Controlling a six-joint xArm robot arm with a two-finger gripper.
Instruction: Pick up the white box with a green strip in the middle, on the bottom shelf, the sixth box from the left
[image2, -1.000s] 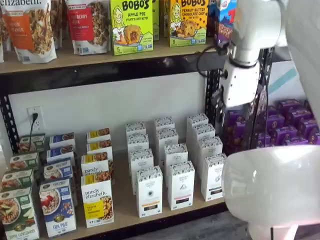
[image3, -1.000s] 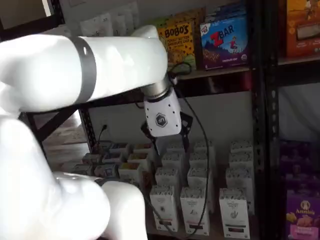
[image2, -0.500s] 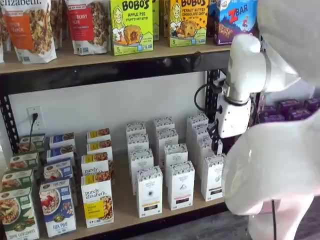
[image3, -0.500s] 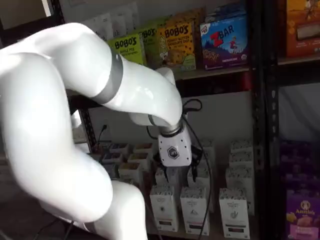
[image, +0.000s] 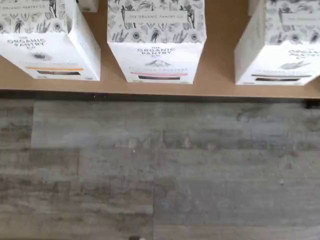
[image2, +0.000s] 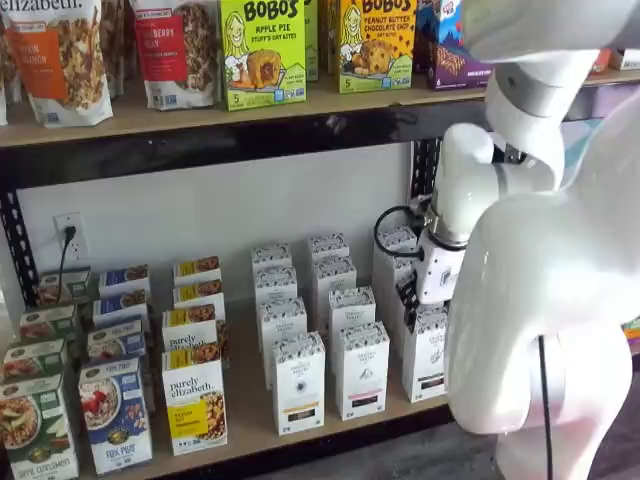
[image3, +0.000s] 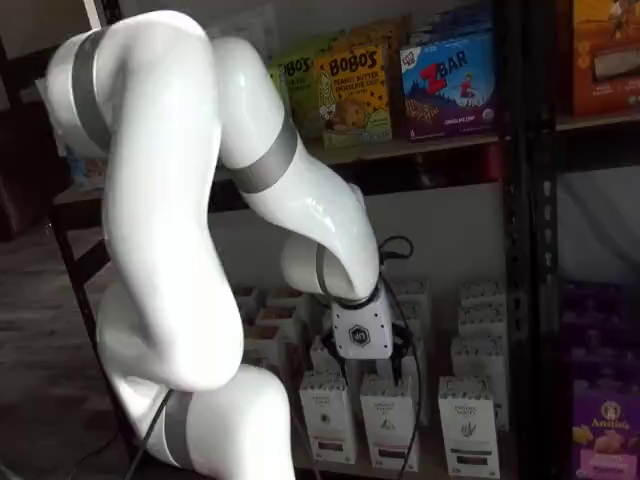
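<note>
The likeliest slip from here is a grab on the wrong carton; the gripper (image2: 409, 298) hangs low before the white cartons on the bottom shelf (image2: 250, 400), and the wrist view has the pink box (image: 156, 45) dead centre, with the white box (image: 280, 47), its strip dark and greenish, off to one side and cut by the frame edge; closing without a sideways shift would, I judge, take pink, not green. The yellow box (image: 45, 45) stands on the pink one's other side; all three share one pattern, so only the thin strip tells them apart. The rows stand near one another, so a wide finger could nudge a neighbour or tip the front carton off the board's edge, which lies just beside the carton fronts. The claw stands wide with nothing in it, though the fingers show only as dark bits under the white body. In a shelf view the target's row is the last white one, its front carton (image2: 425, 355) partly hidden by the arm. As for what holds what: the bottom shelf carries the white rows and cereal boxes (image2: 115, 415); the top shelf (image2: 200, 112) carries Bobo's boxes (image2: 262, 50) and granola bags (image2: 60, 55); every carton is shut, contents unseen.
</note>
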